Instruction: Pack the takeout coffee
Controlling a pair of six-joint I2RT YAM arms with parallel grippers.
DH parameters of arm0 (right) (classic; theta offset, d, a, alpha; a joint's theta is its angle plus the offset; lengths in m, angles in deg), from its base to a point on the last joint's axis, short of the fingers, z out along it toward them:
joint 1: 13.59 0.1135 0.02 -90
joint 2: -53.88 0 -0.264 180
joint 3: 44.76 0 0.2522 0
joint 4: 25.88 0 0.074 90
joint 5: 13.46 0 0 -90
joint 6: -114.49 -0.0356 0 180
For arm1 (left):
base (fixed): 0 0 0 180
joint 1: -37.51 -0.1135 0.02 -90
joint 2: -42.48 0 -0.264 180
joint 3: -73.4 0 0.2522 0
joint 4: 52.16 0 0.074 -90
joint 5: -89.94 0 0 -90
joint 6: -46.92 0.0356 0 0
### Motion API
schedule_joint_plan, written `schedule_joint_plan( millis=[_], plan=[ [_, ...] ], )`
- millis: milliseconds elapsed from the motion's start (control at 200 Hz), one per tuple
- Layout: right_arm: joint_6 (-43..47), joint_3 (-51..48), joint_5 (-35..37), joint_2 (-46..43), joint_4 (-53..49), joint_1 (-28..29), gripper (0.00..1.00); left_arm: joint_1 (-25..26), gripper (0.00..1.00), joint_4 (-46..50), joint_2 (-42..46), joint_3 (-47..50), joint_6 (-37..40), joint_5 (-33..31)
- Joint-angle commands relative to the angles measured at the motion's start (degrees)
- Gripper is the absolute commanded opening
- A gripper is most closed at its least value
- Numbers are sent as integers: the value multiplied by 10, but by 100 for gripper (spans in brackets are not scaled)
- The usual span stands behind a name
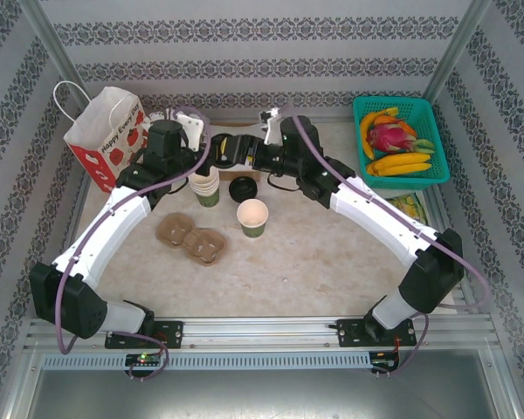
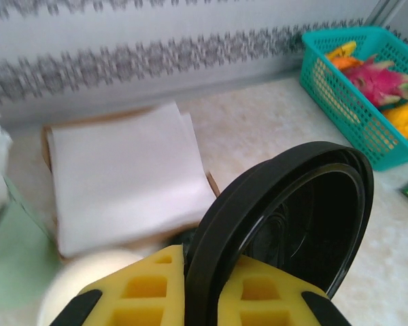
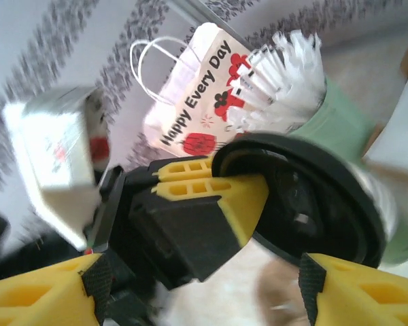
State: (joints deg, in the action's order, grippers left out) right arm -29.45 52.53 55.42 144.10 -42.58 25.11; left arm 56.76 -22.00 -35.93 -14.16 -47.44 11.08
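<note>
black lid (image 2: 306, 204) is clamped edge-on in the left gripper (image 2: 204, 275), rim pinched between its yellow fingers (image 2: 146, 288), hollow side showing. left wrist view: white napkin stack (image 2: 122, 176) in a brown tray at 10 o'clock of the lid, teal basket (image 2: 353, 102) of fruit at 2 o'clock, pale green cup (image 2: 13, 251) blurred at 9 o'clock.

right wrist view: right gripper (image 3: 200, 288) has its fingers wide apart, nothing between them. just beyond it sits the left gripper with the lid, which is at 2 o'clock of those fingers. paper bag (image 3: 190, 88) reading "happy every day" is at 12 o'clock. the pale green cup, holding white sticks (image 3: 285, 61), is at 1 o'clock behind the lid.

top view: both grippers are at the far middle of the table (image 1: 314, 262), tips near each other. takeout coffee cup (image 1: 252, 218) stands upright and lidless mid-table, olive-green, at 6 o'clock of the grippers and well apart from both. second dark lid (image 1: 243, 188) lies just beside it at 11 o'clock. stack of cups (image 1: 206, 188) at its 10 o'clock, brown cup carrier (image 1: 192, 237) at its 8 o'clock. bag at the table's 10 o'clock corner, basket at 2 o'clock.
</note>
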Motion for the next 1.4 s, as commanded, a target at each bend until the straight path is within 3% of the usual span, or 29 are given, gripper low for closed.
schedule_joint_plan(
  millis=[0, 75, 190, 290, 495, 689, 924, 1109, 1399],
  plan=[
    [-299, 43, -55, 34, 64, 3, 77, 24, 0, -154, 15, 22, 122, -43],
    [-383, 58, -51, 44, 104, 12, 77, 38, 0, -210, 20, 43, 192, -44],
    [-450, 48, 11, 31, 127, 20, 78, 51, 0, -297, 27, 80, 270, -45],
    [-493, 14, 62, 18, 164, 21, 77, 53, 0, -309, 27, 85, 313, -39],
    [-549, -46, 146, -2, 223, 20, 75, 53, 0, -312, 32, 90, 333, -33],
    [-542, -62, 165, -23, 236, 6, 74, 42, 0, -316, 27, 92, 319, -30],
    [-573, -81, 185, -21, 244, 5, 72, 27, 0, -308, 30, 97, 305, 54],
    [-594, -45, 181, 20, 257, 4, 62, 27, 0, -299, 28, 100, 337, 76],
    [-596, -72, 221, 16, 267, 7, 29, 28, 0, -292, 32, 107, 353, 71]
  ],
)
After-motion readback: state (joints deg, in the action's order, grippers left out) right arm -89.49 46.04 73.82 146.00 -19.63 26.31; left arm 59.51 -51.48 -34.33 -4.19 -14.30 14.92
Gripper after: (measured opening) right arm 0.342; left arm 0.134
